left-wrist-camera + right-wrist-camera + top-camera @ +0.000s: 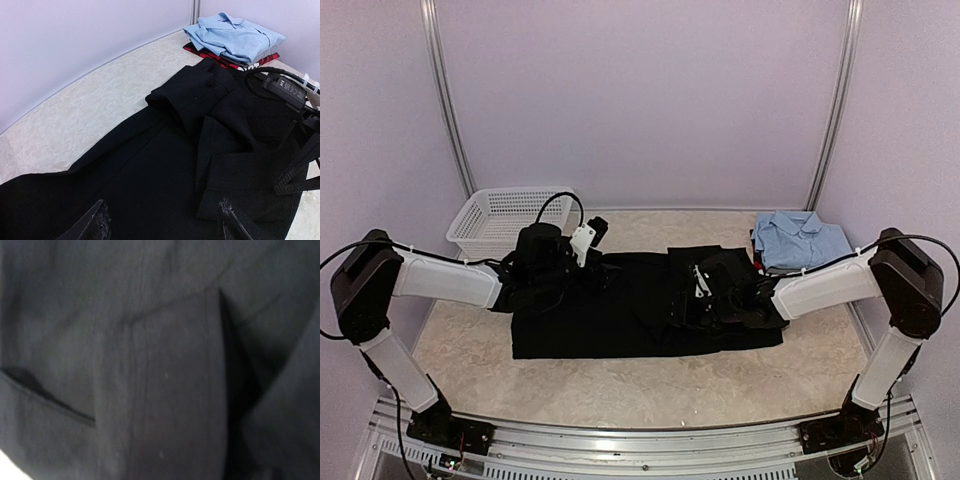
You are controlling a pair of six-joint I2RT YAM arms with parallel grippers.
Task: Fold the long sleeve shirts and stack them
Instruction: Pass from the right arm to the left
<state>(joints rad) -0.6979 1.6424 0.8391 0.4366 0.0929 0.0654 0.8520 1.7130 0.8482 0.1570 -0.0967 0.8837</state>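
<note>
Black shirt [620, 320] on table [470, 350], left claw [162, 222] released above it, right claw [705, 295] down at its fabric, cannot tell if clenched, light blue shirt [800, 240] folded nearby.

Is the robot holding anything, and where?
Left gripper: open over the black shirt, holding nothing. Right gripper: down on that shirt; a hold cannot be told.

Right wrist view shows only blurred cloth of the plain black shirt [160, 360]. Right gripper [688, 300] merges with it from above, jaw spacing unreadable. Red-and-black shirt [216, 58] mostly hidden under folded light blue shirt [232, 36], far right.
</note>
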